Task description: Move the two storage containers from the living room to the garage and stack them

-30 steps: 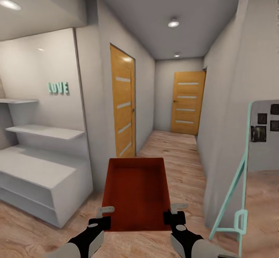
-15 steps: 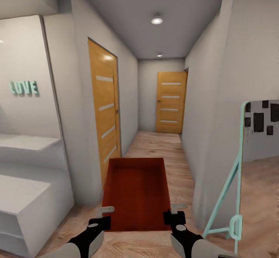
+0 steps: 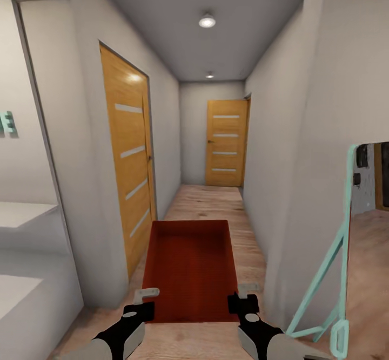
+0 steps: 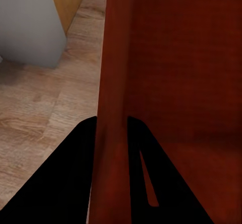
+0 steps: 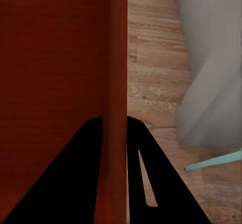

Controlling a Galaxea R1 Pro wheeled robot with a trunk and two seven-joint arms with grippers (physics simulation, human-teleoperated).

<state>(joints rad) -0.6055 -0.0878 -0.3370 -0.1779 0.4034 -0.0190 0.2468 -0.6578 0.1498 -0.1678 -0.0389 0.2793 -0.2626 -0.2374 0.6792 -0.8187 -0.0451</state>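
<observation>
One red-orange storage container (image 3: 190, 268) hangs level in front of me, carried by both arms above the light wood planks. My left gripper (image 3: 142, 301) is shut on its left wall near the close corner, and my right gripper (image 3: 242, 298) is shut on its right wall. In the left wrist view the dark fingers (image 4: 75, 173) pinch that red wall (image 4: 112, 103). The right wrist view shows the same clamp, fingers (image 5: 80, 173) on either side of the wall (image 5: 118, 82). The box is empty inside.
A narrow hallway runs ahead with a wood-panelled door (image 3: 127, 155) on the left wall and another door (image 3: 226, 143) at the far end. White shelving (image 3: 21, 230) stands at left. A teal-framed mirror (image 3: 346, 252) leans at right beside the wall corner (image 3: 281, 187).
The whole view has shifted: the camera has turned right and moved forward, so the shelving and LOVE sign slid off to the left. The container and both grippers kept their place in the picture.
</observation>
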